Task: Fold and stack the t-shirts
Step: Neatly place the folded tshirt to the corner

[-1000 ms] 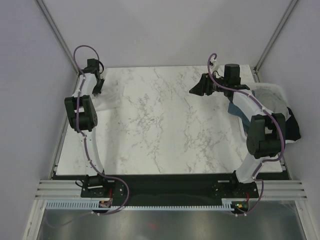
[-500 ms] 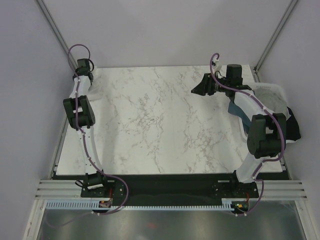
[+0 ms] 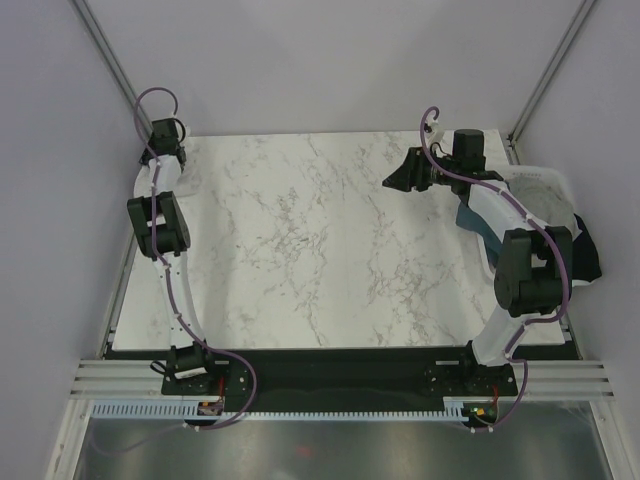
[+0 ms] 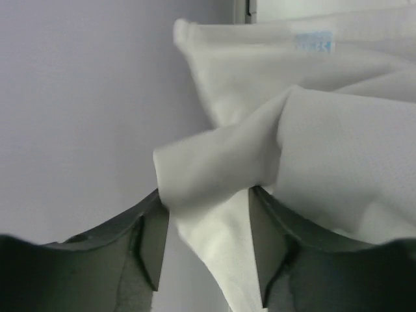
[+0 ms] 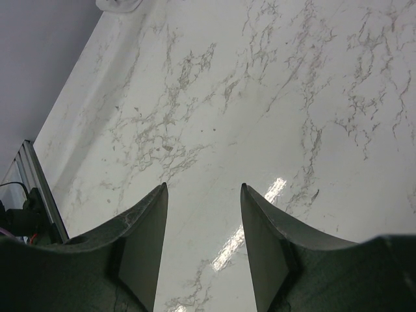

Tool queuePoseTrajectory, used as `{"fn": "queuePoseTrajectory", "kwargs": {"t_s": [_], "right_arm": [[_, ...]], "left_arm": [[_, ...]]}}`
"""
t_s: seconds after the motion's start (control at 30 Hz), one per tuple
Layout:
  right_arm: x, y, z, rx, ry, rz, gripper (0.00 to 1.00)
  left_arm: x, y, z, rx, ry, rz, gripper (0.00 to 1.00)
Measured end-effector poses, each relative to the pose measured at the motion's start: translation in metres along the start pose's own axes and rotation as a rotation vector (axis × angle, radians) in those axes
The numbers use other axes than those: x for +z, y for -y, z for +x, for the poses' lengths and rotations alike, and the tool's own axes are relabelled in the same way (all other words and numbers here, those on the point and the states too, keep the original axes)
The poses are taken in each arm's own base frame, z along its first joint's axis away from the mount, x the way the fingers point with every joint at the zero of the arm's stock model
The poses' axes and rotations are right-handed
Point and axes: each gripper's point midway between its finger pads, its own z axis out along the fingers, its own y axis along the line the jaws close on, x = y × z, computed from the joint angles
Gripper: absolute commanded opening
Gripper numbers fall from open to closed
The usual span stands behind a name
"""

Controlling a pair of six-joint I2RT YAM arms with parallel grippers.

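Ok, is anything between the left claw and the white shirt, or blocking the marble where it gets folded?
Nothing visible. The left claw is half open around a fold of the white shirt at the far left corner. The marble in front of it lies bare; the right claw hangs open above the far right side.

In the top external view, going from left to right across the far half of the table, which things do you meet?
left gripper with the white t-shirt → bare marble surface → right gripper → teal-blue t-shirt → white bin → black t-shirt
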Motion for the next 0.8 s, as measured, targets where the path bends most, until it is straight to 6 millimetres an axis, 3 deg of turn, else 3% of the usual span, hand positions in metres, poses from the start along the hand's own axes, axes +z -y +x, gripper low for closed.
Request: {"fn": "queuePoseTrajectory", "kwargs": {"t_s": [0.17,0.27,0.37,0.57,0.67,0.8], "right_arm": [[0.0,0.0,0.0,0.001,0.0,0.0,0.57],[0.0,0.0,0.0,0.0,0.0,0.0,0.57],[0.0,0.001,0.001,0.0,0.0,0.0,0.57],[0.001,0.002,0.006,0.011,-0.006,0.001,0.57],[0.001,0.003,0.005,0.009,-0.003,0.001,0.57],[0.001,0.005,0.007,0.008,-0.001,0.002,0.57]], "left_arm": [[0.0,-0.01,-0.01,-0.071,0.041,-0.051,0.67],[-0.013,-0.008,-0.005,-0.128,0.04,-0.026,0.68],[-0.042,-0.011,-0.006,-0.203,0.067,0.019,0.68],[-0.118,-0.038,-0.044,-0.361,0.235,0.111,0.63],[-0.136,-0.024,-0.056,-0.405,0.277,0.24,0.62],[-0.148,0.038,-0.046,-0.483,0.233,0.547,0.61]]}}
